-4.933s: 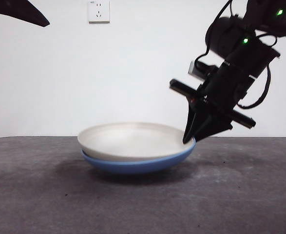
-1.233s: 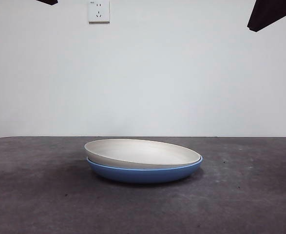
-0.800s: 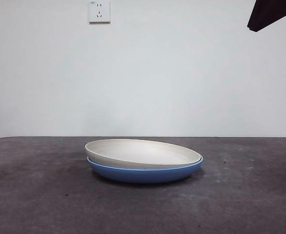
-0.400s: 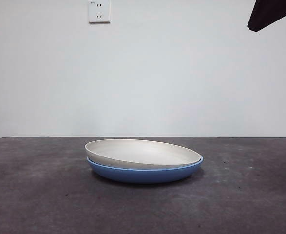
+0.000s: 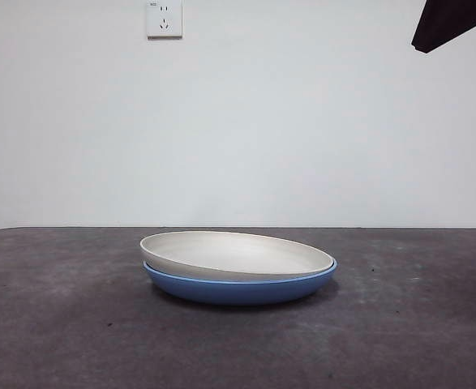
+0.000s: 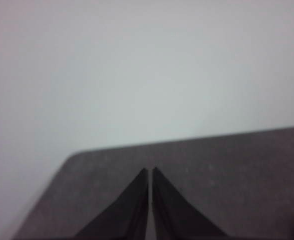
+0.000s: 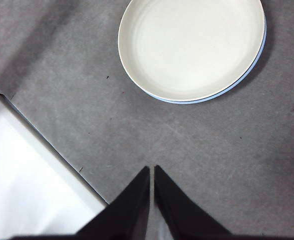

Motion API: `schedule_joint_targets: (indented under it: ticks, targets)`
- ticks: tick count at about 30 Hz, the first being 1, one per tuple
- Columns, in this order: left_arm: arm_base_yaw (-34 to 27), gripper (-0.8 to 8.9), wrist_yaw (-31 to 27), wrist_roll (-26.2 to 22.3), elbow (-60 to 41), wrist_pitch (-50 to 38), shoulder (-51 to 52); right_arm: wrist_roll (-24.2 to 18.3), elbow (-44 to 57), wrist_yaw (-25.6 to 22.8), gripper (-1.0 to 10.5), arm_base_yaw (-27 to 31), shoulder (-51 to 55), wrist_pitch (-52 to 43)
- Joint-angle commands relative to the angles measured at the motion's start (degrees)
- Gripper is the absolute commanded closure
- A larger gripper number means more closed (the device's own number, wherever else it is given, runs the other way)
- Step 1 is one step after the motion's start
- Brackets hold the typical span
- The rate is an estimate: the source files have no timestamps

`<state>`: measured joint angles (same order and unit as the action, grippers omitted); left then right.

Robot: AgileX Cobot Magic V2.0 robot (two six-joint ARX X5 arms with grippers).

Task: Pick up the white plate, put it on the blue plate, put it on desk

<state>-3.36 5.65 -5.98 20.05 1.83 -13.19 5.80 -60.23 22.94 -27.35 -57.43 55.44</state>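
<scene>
The white plate (image 5: pixel 236 254) rests inside the blue plate (image 5: pixel 242 288) on the dark grey desk (image 5: pixel 67 324), at the middle of the front view. In the right wrist view the white plate (image 7: pixel 192 46) covers the blue plate, which shows only as a thin rim (image 7: pixel 259 52). My right gripper (image 7: pixel 151 169) is shut and empty, raised well above the desk and away from the plates; its tip shows at the top right of the front view (image 5: pixel 452 23). My left gripper (image 6: pixel 150 170) is shut and empty, raised over a far part of the desk (image 6: pixel 237 165).
A white wall with a socket (image 5: pixel 164 18) stands behind the desk. The right wrist view shows the desk's edge and a white surface (image 7: pixel 31 185) beyond it. Bare desk lies all around the stacked plates.
Six seconds ago my right gripper was at the plates' right rim; it has since lifted away to the top right. The left arm's tip left the front view. The plates lie still.
</scene>
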Motion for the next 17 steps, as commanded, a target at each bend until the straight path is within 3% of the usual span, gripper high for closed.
schedule_joint_targets:
  ticks: [1,17]
  targets:
    - [-0.1,7.99,-0.3,1.3,-4.3,-0.5,2.6,-0.5,-1.0,0.2,9.4,-0.4,-0.5,-0.4]
    - [-0.1,7.99,-0.3,2.3,-18.4,2.2,13.0,-0.5,-1.0,0.2,9.4,-0.4,-0.5,-0.4]
